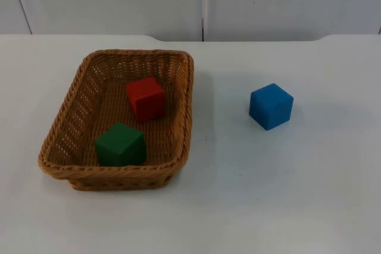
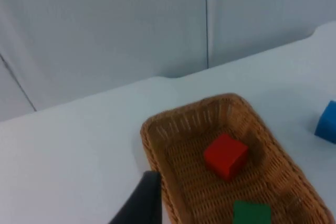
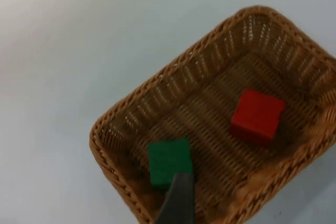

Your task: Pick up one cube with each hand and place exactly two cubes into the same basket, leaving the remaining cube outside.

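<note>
A brown wicker basket (image 1: 189,105) sits left of centre on the white table. Inside it, a red cube (image 1: 146,98) lies toward the back and a green cube (image 1: 121,144) toward the front. A blue cube (image 1: 271,106) stands alone on the table, to the basket's right. From the left wrist view, my left gripper (image 2: 139,203) hovers high above the table, with the red cube (image 2: 226,156), green cube (image 2: 252,213) and blue cube (image 2: 328,123) beyond. My right gripper (image 3: 177,200) hangs high above the table, well away from the green cube (image 3: 169,162); the red cube (image 3: 257,115) lies farther in.
The grey partition wall (image 1: 202,1) closes the table at the back. Bare white table top (image 1: 286,194) spreads in front of and right of the basket.
</note>
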Robot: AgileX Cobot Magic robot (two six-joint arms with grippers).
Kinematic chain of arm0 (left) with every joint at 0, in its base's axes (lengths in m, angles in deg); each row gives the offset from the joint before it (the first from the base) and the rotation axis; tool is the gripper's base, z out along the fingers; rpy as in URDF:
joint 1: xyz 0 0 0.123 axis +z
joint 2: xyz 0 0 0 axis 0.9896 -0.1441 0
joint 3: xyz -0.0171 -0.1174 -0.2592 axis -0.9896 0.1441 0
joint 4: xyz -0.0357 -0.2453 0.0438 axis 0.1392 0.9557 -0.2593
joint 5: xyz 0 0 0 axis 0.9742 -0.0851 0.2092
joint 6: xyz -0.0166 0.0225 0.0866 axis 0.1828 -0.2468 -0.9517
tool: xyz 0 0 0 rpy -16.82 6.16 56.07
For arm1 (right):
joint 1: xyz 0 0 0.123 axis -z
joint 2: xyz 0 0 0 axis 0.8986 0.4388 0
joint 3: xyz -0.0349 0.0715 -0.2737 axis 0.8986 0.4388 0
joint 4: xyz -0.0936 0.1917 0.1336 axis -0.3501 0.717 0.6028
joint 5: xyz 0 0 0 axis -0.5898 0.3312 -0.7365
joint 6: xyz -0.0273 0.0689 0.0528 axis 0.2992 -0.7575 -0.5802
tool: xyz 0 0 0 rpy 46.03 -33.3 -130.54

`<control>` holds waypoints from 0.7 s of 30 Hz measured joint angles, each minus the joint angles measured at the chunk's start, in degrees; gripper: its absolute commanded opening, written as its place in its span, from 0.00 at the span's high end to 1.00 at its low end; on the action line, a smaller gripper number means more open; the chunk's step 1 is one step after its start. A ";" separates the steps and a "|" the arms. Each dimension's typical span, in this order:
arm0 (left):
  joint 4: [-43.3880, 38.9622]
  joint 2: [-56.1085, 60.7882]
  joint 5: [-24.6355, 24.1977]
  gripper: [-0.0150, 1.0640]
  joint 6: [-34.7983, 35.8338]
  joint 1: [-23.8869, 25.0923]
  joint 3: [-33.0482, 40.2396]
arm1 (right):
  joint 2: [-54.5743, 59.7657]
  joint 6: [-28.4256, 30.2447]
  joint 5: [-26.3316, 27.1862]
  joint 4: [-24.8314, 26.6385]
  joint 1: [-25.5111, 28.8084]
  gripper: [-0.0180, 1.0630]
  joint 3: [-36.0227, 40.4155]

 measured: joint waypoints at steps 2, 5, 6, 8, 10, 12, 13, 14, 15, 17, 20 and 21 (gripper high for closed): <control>0.34 2.09 -0.75 0.01 -0.08 0.00 2.30 | -2.86 0.00 3.02 0.11 0.00 0.32 5.35; 1.15 3.98 -1.16 0.01 -0.08 0.00 4.12 | -5.56 0.11 5.56 0.10 0.00 0.32 9.57; 1.47 5.06 -1.27 0.01 -0.08 0.00 4.95 | -7.04 0.11 6.79 0.10 0.00 0.32 12.42; 2.11 7.07 -1.60 0.01 -0.08 0.00 6.13 | -9.71 0.11 8.80 -0.02 0.00 0.32 16.61; 2.34 9.12 -2.45 0.01 -0.08 0.00 6.96 | -12.66 0.11 10.86 -0.02 0.00 0.32 20.99; 2.34 9.97 -2.70 0.01 -0.08 0.00 7.21 | -14.09 0.11 12.07 -0.02 0.00 0.32 23.09; 2.34 10.94 -3.45 0.01 -0.08 0.00 7.62 | -15.31 0.11 12.94 -0.02 0.00 0.32 24.81; 2.34 11.95 -4.02 0.01 -0.08 0.00 7.98 | -16.80 0.11 13.83 -0.02 0.00 0.32 26.86; 2.34 12.82 -4.68 0.01 -0.08 0.00 8.52 | -18.21 0.11 14.89 -0.02 0.00 0.32 28.89; 2.73 14.04 -5.52 0.01 -0.08 0.00 9.30 | -18.93 0.11 15.30 -0.02 0.00 0.32 29.88; 4.12 17.08 -7.02 0.01 -0.08 0.00 11.41 | -23.77 0.11 17.96 -0.02 0.00 0.32 36.34; 4.76 18.30 -7.67 0.01 -0.08 0.00 12.16 | -25.03 0.11 18.61 -0.02 0.00 0.32 37.87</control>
